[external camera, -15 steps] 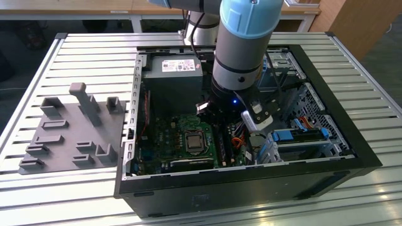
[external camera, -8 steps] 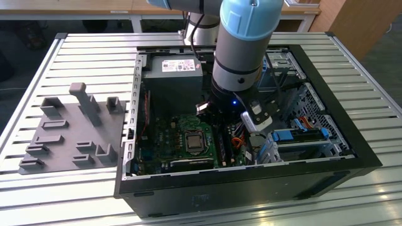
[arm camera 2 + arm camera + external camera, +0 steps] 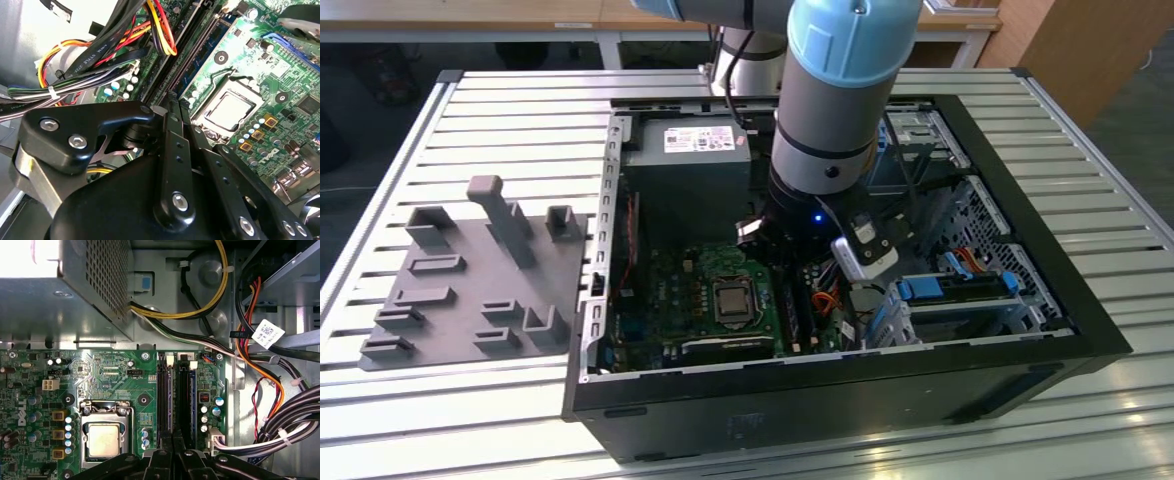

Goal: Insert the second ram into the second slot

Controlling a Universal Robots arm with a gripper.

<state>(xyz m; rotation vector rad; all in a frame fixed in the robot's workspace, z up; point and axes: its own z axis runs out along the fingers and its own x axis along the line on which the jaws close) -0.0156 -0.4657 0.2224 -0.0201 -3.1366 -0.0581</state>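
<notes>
Arm down, wrist lowered

Your arm (image 3: pixel 834 90) stood nearly upright in the exterior view, its grey forearm under a light-blue joint and its dark wrist at the bottom. In both wrist views your gripper (image 3: pixel 172 107) had its two black fingers (image 3: pixel 172 460) pressed closely together, side by side.

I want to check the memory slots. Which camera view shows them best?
The first wrist view: the memory slots run straight and mostly unobstructed beside the processor socket. In the second wrist view they are slanted and partly behind the tool. In the exterior view the arm partly covers them.
</notes>
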